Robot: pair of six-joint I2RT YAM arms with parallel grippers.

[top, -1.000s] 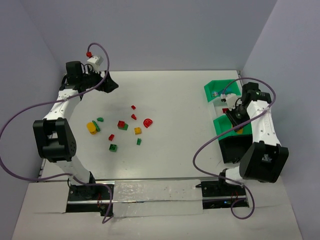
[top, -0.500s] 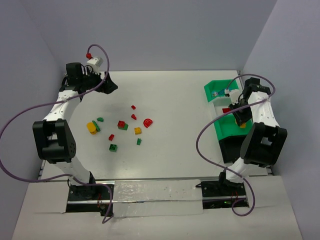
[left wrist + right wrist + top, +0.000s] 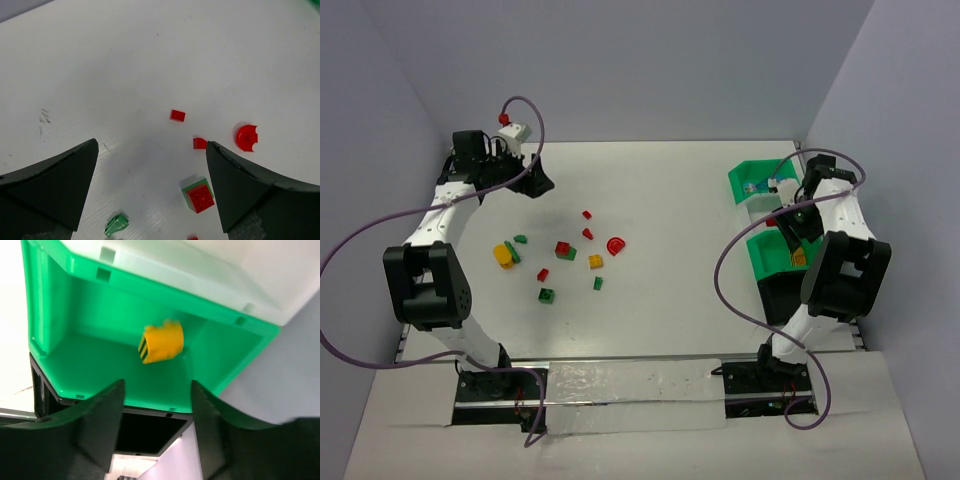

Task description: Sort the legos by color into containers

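Over the green bin (image 3: pixel 75 355) at three o'clock, my right end effector (image 3: pixel 157 386) has just opened; yellow brick (image 3: pixel 161 342) drops in, one sorted.

Red, yellow and green legos (image 3: pixel 563 250) lie scattered left of centre, while a blurred yellow brick (image 3: pixel 161 342) shows inside a bright green bin (image 3: pixel 100 372) at right.

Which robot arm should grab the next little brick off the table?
Left, I think. The left gripper hangs open near the loose bricks, red ones in its wrist view. The right gripper is far off over a green bin holding a yellow brick.
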